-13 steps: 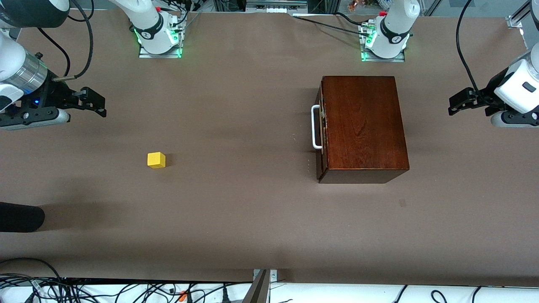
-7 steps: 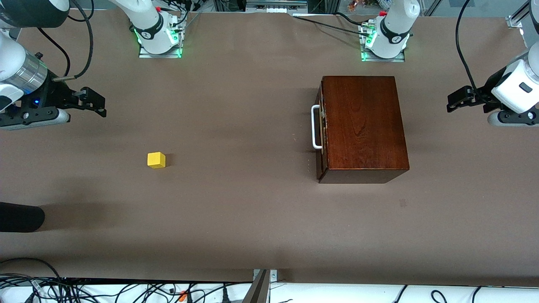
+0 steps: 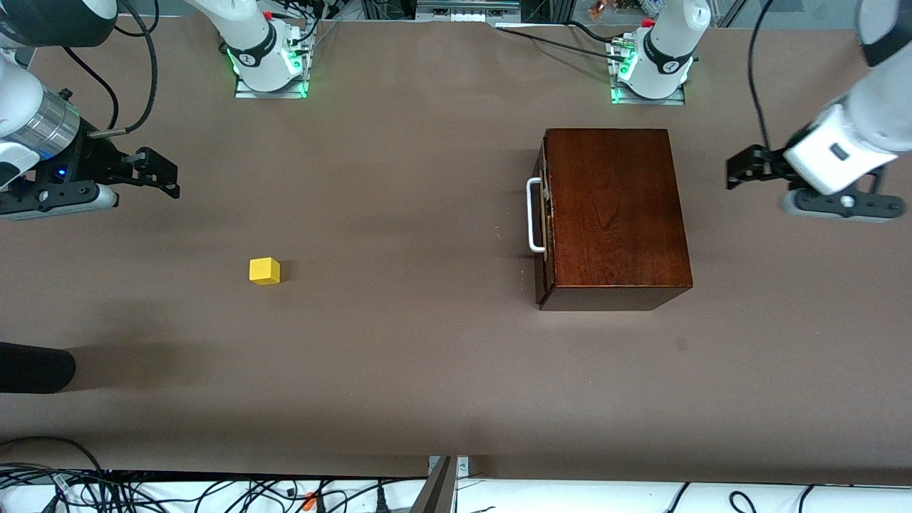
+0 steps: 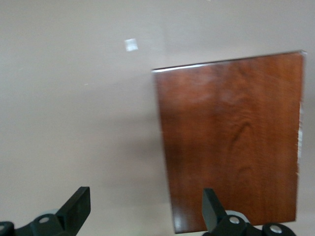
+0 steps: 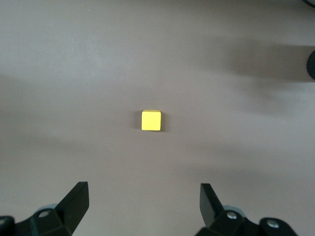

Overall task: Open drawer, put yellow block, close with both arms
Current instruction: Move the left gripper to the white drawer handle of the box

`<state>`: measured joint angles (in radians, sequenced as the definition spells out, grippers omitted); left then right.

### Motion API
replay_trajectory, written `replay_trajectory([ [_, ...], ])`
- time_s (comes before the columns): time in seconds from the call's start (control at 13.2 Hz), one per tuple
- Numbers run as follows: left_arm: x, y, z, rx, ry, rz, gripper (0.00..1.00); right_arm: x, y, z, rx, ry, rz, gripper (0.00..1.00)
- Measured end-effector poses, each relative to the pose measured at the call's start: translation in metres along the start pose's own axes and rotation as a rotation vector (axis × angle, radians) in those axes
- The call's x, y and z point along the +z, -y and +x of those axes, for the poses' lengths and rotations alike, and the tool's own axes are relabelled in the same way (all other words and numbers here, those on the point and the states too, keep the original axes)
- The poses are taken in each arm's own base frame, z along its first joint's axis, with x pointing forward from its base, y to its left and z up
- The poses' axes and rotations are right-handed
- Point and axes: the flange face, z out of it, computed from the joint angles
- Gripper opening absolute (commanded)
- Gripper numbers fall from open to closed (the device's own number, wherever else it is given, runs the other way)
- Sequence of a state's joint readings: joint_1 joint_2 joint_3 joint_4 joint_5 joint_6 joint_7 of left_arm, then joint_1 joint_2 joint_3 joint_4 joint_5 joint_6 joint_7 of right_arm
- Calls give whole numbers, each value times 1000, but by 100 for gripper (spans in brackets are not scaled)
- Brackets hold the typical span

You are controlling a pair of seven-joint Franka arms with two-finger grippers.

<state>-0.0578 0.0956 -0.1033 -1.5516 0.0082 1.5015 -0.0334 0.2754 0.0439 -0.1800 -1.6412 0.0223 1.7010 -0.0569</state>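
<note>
I am getting ready to open the drawer (image 3: 543, 217); it is sitting shut in the box (image 3: 614, 214) on the counter (image 3: 427, 370). My left claw (image 3: 744, 172), wide, is hanging by the box's handle-less end. My right claw (image 3: 160, 173), wide and waiting, is hanging up near the yellow block (image 3: 264, 271). I should be hooking the handle (image 3: 533, 216) and pulling straight.

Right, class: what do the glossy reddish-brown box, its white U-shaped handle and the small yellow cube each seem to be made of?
The glossy reddish-brown box: varnished wood, going by the dark grain lines and the sheen along its top.
The white U-shaped handle: smooth and evenly white, probably painted metal or plastic; the look leaves it open.
The small yellow cube: matt, sharp-edged, uniformly coloured, perhaps painted wood or plastic.
</note>
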Motion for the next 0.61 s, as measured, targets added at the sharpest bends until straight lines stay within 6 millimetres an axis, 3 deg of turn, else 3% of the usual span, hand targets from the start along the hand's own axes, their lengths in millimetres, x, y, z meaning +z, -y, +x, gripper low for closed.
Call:
replay_trajectory([
  [0.38, 60, -123, 34, 18, 11, -23, 100, 0, 0, 0, 1, 0, 0, 100],
  [0.53, 82, -174, 38, -10, 3, -33, 100, 0, 0, 0, 1, 0, 0, 100],
  [0.61, 93, -209, 36, -15, -12, -40, 100, 0, 0, 0, 1, 0, 0, 100],
])
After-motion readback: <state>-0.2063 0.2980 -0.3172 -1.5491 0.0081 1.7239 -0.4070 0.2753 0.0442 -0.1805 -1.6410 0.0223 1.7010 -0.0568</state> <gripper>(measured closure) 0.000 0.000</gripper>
